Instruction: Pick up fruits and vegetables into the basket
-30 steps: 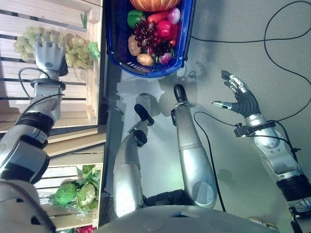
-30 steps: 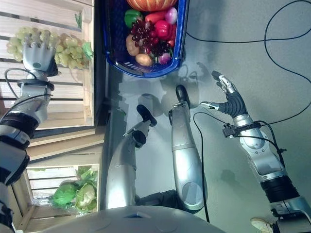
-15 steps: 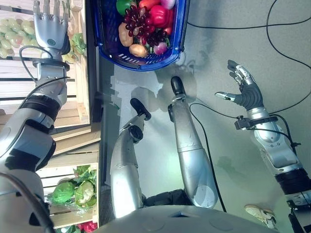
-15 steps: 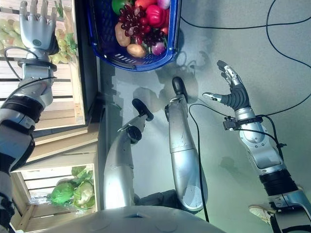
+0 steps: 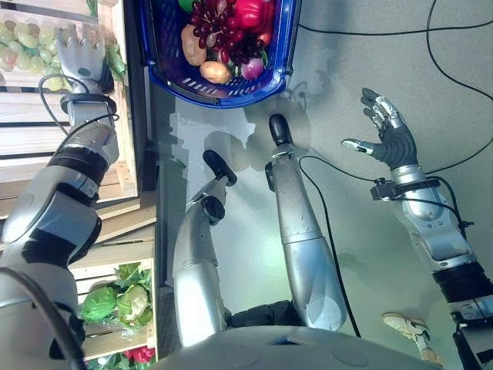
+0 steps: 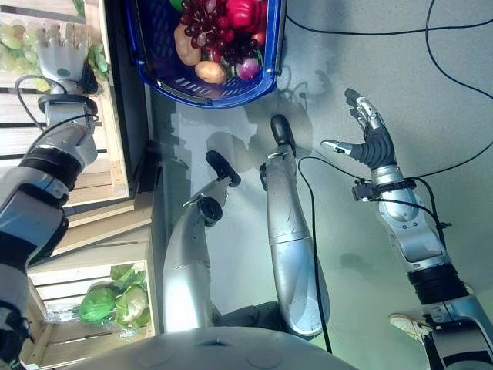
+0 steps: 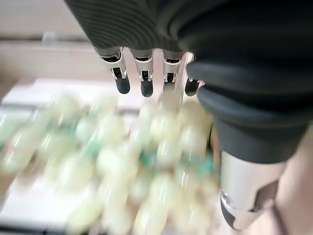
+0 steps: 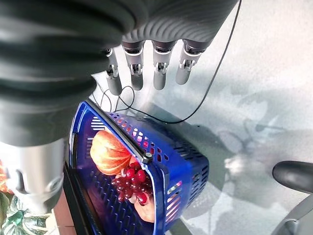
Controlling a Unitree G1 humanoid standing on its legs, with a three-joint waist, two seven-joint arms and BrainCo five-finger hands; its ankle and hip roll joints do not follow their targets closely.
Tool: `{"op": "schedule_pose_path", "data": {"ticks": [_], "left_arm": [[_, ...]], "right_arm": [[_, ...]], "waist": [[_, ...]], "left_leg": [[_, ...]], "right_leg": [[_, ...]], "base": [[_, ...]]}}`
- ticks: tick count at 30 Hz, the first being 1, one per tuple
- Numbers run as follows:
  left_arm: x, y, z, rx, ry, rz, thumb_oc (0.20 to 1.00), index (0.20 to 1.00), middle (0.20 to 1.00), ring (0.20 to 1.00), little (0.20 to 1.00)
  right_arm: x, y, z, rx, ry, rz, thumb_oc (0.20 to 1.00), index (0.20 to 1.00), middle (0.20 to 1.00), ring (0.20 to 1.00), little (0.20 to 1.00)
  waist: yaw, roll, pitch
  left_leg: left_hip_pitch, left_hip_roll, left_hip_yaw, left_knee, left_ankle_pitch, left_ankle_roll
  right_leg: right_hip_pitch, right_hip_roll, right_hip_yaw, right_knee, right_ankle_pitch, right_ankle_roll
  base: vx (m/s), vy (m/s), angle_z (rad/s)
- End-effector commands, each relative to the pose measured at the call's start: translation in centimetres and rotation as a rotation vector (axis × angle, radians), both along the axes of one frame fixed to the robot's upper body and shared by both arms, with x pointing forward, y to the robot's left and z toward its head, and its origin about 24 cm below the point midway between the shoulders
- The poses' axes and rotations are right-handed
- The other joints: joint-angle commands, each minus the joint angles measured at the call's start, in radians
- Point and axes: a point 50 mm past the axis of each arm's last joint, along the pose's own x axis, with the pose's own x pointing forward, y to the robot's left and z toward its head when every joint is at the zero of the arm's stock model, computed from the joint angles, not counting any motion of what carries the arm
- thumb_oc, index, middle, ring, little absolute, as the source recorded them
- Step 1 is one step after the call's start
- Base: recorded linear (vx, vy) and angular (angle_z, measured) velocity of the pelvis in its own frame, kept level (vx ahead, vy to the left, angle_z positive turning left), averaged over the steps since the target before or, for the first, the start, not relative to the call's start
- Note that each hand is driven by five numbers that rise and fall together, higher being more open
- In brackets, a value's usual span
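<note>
From the left eye view, we have our left hand [image 5: 79, 55] reaching over the wooden crate [image 5: 46, 135], fingers straight and holding nothing, resting on or just above the bunch of green grapes [image 5: 27, 42]. The bunch runs across the crate, stretching away from the fingers toward the crate's outer side. The blue basket [image 5: 279, 54] sits on the floor just beside the crate, already holding dark red grapes [image 5: 212, 27], a potato [image 5: 215, 72] and red vegetables. Our right hand [image 5: 389, 139] hovers well apart over the bare floor, fingers spread and empty.

From the right eye view, a lower crate [image 6: 46, 297] holds leafy greens [image 6: 115, 301], untouched. The left hand is plainly the nearer one to the green grapes.

In the left wrist view, the fingertips [image 7: 142, 85] hang straight above the pale grapes, which lie directly beneath the palm; we judge the next move is a closing of the fingers around them.

In the right wrist view, straight fingers point toward the basket, with a pumpkin [image 8: 110, 152] inside.
</note>
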Motion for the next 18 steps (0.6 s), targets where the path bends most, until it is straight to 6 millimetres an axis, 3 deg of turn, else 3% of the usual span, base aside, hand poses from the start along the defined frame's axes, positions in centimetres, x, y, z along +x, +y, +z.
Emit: {"op": "schedule_pose_path", "data": {"ticks": [1,8,18], "left_arm": [[-2.3,4.5,-2.3,-0.025,0.078,0.24,1.0,1.0,1.0,1.0,1.0],[-3.3,5.7,-3.0,0.013,0.095,0.32,1.0,1.0,1.0,1.0,1.0],[-3.5,5.4,0.0,0.289,0.047,0.418,1.0,1.0,1.0,1.0,1.0]], "right_arm": [[-0.1,0.4,0.5,0.031,-0.032,0.024,1.0,1.0,1.0,1.0,1.0],[0.1,0.4,1.0,0.036,-0.03,0.02,1.0,1.0,1.0,1.0,1.0],[0.3,0.6,1.2,0.048,-0.051,0.014,1.0,1.0,1.0,1.0,1.0]], "waist": [[-0.048,0.024,-0.045],[-0.039,0.024,-0.045],[-0.036,0.018,-0.045]], "left_leg": [[-0.024,-0.041,-0.008,0.072,-0.095,0.029],[-0.029,-0.04,-0.012,0.075,-0.094,0.027],[-0.066,-0.03,-0.014,0.101,-0.099,0.029]], "right_leg": [[0.008,0.063,-0.036,-0.051,0.006,0.043],[0.009,0.056,-0.042,-0.058,0.008,0.042],[-0.016,0.056,-0.044,-0.047,0.006,0.036]], "base": [[0.0,0.0,0.0],[0.0,0.0,0.0],[0.0,0.0,0.0]]}}
